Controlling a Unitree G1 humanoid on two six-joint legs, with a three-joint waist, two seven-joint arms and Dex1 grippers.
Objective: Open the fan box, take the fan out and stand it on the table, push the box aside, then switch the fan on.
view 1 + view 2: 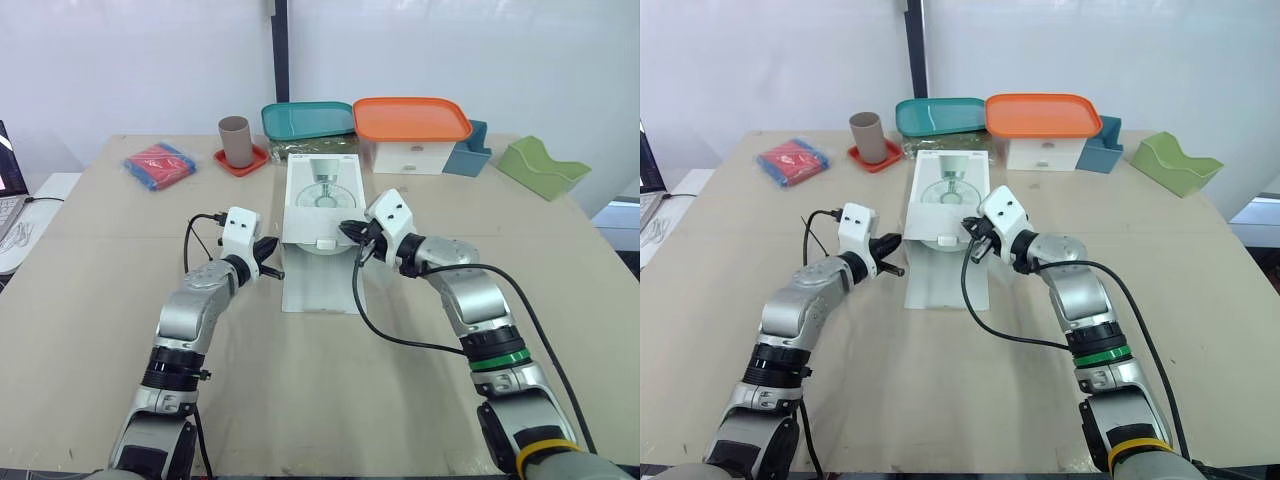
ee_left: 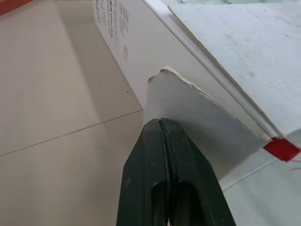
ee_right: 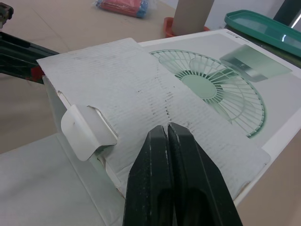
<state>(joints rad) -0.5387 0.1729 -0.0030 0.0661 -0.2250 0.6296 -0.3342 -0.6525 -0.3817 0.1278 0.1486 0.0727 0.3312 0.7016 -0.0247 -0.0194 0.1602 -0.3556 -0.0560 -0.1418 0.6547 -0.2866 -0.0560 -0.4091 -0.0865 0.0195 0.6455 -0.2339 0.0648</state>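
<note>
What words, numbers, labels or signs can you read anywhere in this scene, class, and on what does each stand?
On the side wall of the white cardboard fan box: several lines of small black print, too small to read.
On the top of the same box: a green fan drawing, with no legible words beside it.
Nothing else on the table carries text that can be read.

Table [image 1: 320,400]: fan box [image 1: 322,190], red coaster [image 1: 241,163], maybe cloth [image 1: 158,164].
</note>
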